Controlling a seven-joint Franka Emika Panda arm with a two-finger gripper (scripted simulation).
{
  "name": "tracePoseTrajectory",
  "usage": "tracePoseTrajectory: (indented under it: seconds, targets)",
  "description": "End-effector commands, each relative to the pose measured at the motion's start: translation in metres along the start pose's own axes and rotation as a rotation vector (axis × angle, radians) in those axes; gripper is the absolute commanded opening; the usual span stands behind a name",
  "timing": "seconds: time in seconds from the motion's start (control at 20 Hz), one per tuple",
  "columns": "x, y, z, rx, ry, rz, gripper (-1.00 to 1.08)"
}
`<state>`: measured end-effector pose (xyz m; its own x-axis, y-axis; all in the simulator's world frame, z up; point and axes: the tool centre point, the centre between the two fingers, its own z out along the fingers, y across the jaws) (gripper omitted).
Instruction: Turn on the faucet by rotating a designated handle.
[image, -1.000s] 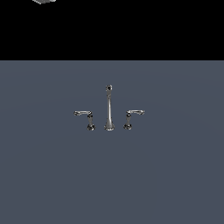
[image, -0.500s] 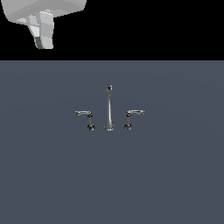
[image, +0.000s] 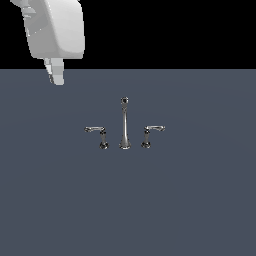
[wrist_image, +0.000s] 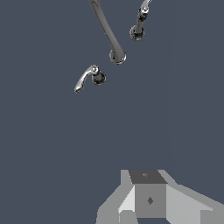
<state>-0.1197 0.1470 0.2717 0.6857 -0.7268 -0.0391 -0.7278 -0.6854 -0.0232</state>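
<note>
No containers anywhere in view; just a flat slate-grey worktop (image: 200, 200) carrying a small chrome faucet (image: 124, 125) near its middle. Tall slender spout (image: 124, 124) at the centre, knob on top, flared base on the surface. Flanked by two short levers on dark-based posts. Designated handle (image: 97, 134) on the exterior view's left of the spout, curved arm projecting away from it toward that side. Mirror-image lever (image: 151, 133) on the exterior view's right, arm pointing the opposite way. All three pieces standing apart, none touching.

Seen from the wrist as well: handle (wrist_image: 89, 78), spout base (wrist_image: 117, 56), and the other lever (wrist_image: 139, 26) beyond.

White arm housing (image: 55, 27) hanging in from the upper part of the exterior view's left, jaws (image: 55, 75) pointing downward, high above the surface and well apart from the handle. Holding nothing. Fingertips bunched together in the exterior view, but width of opening not clear enough to call.
</note>
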Motion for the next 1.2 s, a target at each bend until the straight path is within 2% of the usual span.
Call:
tracePoseTrajectory:
  seconds: [0.0, 0.65, 1.15]
  targets:
    - [0.005, -0.011, 0.012, 0.002, 0.002, 0.045, -1.00]
    - [0.035, -0.056, 0.067, 0.002, 0.014, 0.258, -1.00]
    - [0.071, -0.087, 0.115, -0.003, 0.029, 0.444, -1.00]
